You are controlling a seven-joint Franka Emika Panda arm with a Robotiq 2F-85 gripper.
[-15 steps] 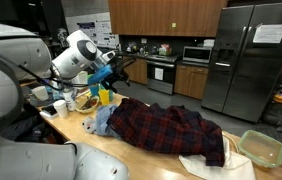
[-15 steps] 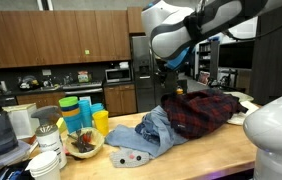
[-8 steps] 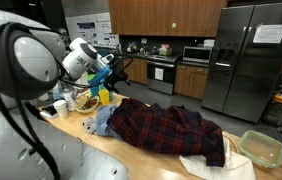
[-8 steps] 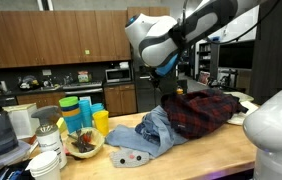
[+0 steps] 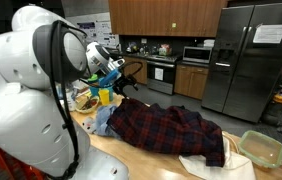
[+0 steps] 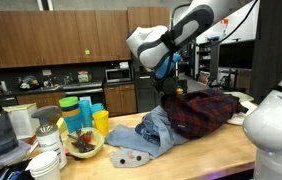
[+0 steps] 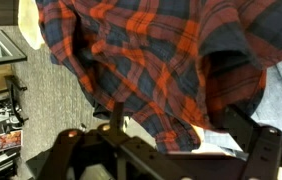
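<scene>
Since the earlier frames the arm has swung round, so its white links now fill the left of an exterior view, and the gripper (image 5: 122,73) has shifted a little toward the middle of the frame, above the near end of the clothes pile. In the wrist view the gripper (image 7: 181,128) comes in from the bottom edge with its jaws spread wide and nothing between them; it hangs clear of the cloth. The red and navy plaid shirt (image 7: 151,60) fills most of that view, beneath the open jaws. In both exterior views the plaid shirt (image 5: 166,128) lies crumpled on the wooden counter (image 6: 186,155), centre right of the frame. A blue denim garment (image 6: 151,128) lies against its left edge, partly tucked under it, with a grey cloth (image 6: 131,152) in front. A yellow cup (image 6: 101,121) stands further left, and a green container (image 5: 261,148) sits at the lower right.
</scene>
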